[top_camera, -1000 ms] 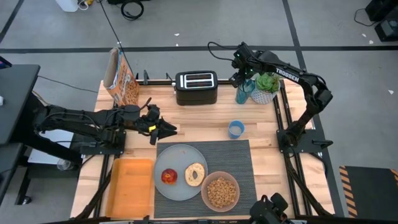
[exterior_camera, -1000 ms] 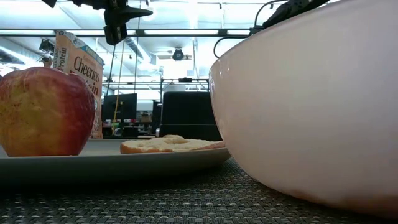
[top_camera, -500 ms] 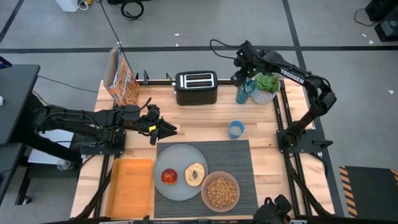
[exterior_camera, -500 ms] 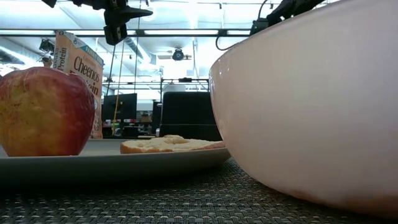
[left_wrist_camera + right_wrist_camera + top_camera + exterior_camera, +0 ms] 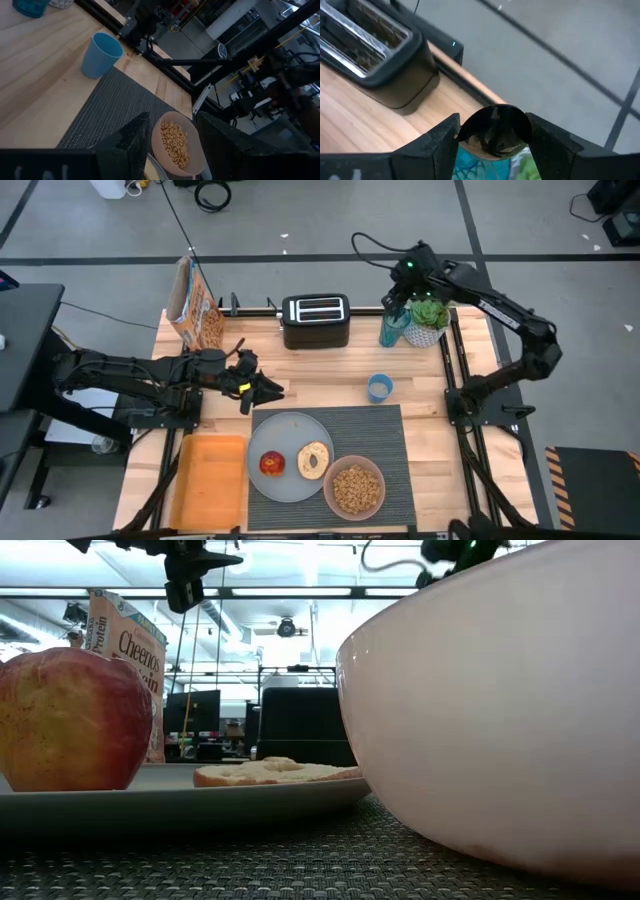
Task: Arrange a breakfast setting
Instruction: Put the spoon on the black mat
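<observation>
Only the right arm had shifted over the last second, lifting the right gripper (image 5: 398, 308) higher over the teal bottle (image 5: 391, 328) beside the potted plant (image 5: 430, 318). In its wrist view the fingers (image 5: 434, 141) stood apart on either side of a spoon's dark round bowl (image 5: 496, 126), holding it. The toaster (image 5: 315, 319) stood to one side of that gripper, well clear. The left gripper (image 5: 268, 389) had not moved; it hovered with its fingers (image 5: 127, 145) parted and nothing between them, just behind the far left corner of the striped placemat (image 5: 385, 440), probably waiting out of the way. Ahead of it and below lay most of the breakfast setting: the grey plate (image 5: 280, 485) on the placemat's left end, carrying the red apple (image 5: 271, 464) and the bagel (image 5: 314, 459) side by side, and the pinkish bowl (image 5: 354, 487) of cereal (image 5: 175, 144) touching the plate's right side. The small blue cup (image 5: 379, 387) stood off the mat, between the two grippers, so a drink seemed still to be placed. No other spoon showed anywhere. The orange tray (image 5: 210, 478) lay bare beside the plate, and the cereal box (image 5: 198, 311) stood upright behind the left gripper.
</observation>
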`<move>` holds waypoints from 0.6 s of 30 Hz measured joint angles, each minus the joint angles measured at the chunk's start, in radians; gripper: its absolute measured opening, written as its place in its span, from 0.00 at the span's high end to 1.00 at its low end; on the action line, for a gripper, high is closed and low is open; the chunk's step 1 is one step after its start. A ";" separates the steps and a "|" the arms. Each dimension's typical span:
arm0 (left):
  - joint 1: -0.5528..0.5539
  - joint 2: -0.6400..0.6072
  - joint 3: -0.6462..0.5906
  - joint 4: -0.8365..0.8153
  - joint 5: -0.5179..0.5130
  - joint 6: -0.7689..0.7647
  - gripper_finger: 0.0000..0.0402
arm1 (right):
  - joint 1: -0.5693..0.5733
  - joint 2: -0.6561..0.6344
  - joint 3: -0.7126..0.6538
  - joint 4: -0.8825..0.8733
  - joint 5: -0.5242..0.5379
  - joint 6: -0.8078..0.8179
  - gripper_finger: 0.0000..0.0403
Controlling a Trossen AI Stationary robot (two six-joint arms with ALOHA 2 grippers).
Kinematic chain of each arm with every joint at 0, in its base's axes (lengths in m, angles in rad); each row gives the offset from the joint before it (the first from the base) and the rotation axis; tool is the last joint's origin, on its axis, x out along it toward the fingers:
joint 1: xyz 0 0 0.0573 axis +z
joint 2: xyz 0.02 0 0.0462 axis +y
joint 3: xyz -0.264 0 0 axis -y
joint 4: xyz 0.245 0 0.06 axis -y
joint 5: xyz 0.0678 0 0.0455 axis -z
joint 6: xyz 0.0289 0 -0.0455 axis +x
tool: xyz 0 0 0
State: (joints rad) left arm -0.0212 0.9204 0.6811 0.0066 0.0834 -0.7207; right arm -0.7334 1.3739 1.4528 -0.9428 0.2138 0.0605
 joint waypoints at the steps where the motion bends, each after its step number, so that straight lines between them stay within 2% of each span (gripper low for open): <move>1: 0.000 0.000 0.000 -0.003 0.000 0.000 0.57 | 0.007 -0.020 0.000 0.000 0.012 0.000 0.45; 8: 0.000 0.000 0.000 -0.004 0.001 0.001 0.57 | 0.055 -0.157 0.000 0.003 0.028 0.050 0.45; 11: 0.000 0.000 0.000 -0.004 0.001 0.001 0.57 | 0.080 -0.215 0.000 0.023 0.002 0.066 0.45; 14: 0.000 0.000 0.000 -0.003 0.001 0.001 0.57 | 0.100 -0.263 0.000 0.049 -0.083 0.068 0.45; 18: 0.000 0.000 0.000 -0.003 0.002 0.001 0.57 | 0.111 -0.306 0.001 0.059 -0.295 0.047 0.45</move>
State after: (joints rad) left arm -0.0212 0.9207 0.6811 0.0034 0.0858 -0.7198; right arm -0.6219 1.0681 1.4536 -0.8834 -0.0810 0.1077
